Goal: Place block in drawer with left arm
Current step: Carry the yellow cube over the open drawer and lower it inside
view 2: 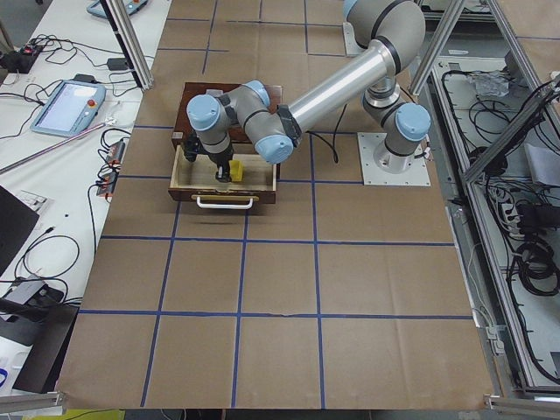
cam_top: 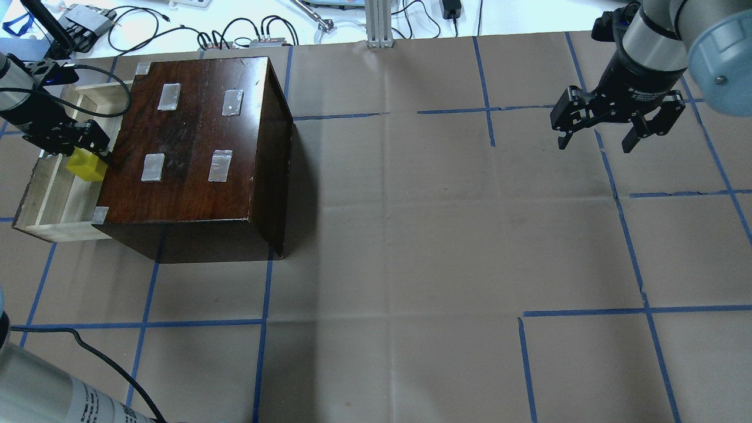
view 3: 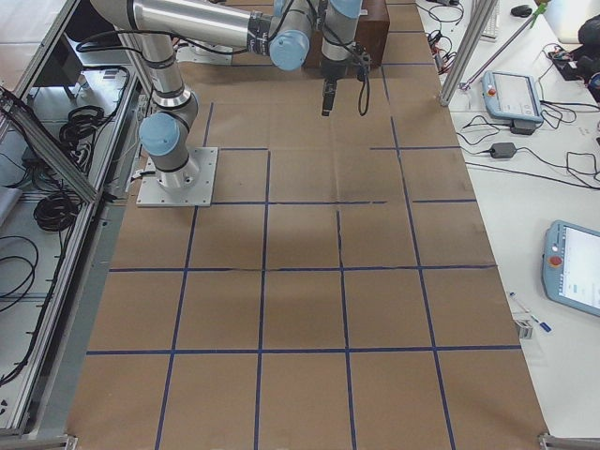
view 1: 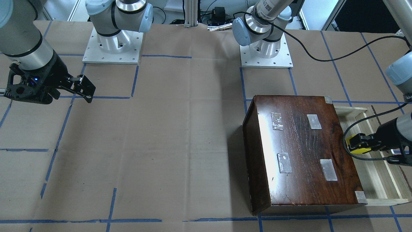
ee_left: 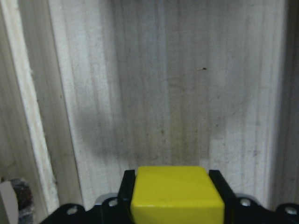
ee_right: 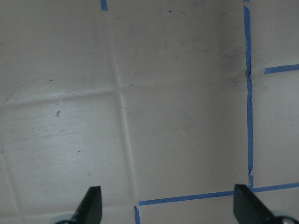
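Overhead exterior view: left gripper (cam_top: 86,155) clasps the yellow block (cam_top: 86,167) over the drawer (cam_top: 56,200); right gripper (cam_top: 594,144) spread wide

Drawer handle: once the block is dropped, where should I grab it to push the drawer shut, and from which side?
Take the white handle mid-bar, coming from above on the front side of the drawer, one finger each side of the thin bar. It runs level along the front panel and seems to stand off it, leaving a gap. The left gripper holds the block.
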{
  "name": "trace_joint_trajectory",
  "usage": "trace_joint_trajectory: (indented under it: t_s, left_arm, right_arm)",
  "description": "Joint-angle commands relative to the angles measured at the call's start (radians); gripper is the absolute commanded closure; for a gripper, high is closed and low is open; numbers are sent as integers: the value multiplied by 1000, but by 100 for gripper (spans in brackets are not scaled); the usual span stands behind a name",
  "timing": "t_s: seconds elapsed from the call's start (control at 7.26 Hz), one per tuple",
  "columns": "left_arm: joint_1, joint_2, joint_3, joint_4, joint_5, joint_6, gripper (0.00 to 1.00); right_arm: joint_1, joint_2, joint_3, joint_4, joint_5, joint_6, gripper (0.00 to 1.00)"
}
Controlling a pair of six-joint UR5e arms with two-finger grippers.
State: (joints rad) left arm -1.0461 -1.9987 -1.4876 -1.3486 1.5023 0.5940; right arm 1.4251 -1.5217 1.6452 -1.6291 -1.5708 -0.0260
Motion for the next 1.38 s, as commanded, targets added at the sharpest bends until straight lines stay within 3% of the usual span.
trace_joint_trajectory:
  t_s: [0.0, 0.28, 0.41, 0.83, 1.1, 1.24]
  left_arm:
    - [0, -8, -2, 6, -2, 0, 84]
    - [0, -8, -3, 6, 3, 0, 32]
    - [0, -6, -2, 6, 3, 0, 15]
    - [-2, 32, 27, -1, 12, 1, 15]
    - [-3, 115, 46, -15, 13, 3, 1]
    - [-12, 171, 44, -21, 13, 3, 1]
  right_arm:
    - [0, 0, 1, 0, 0, 0, 0]
    - [0, 0, 1, 0, 0, 1, 0]
    - [0, 0, 1, 0, 0, 0, 0]
    - [0, 0, 1, 0, 0, 0, 0]
    - [0, 0, 1, 0, 0, 0, 0]
    - [0, 0, -1, 0, 0, 0, 0]
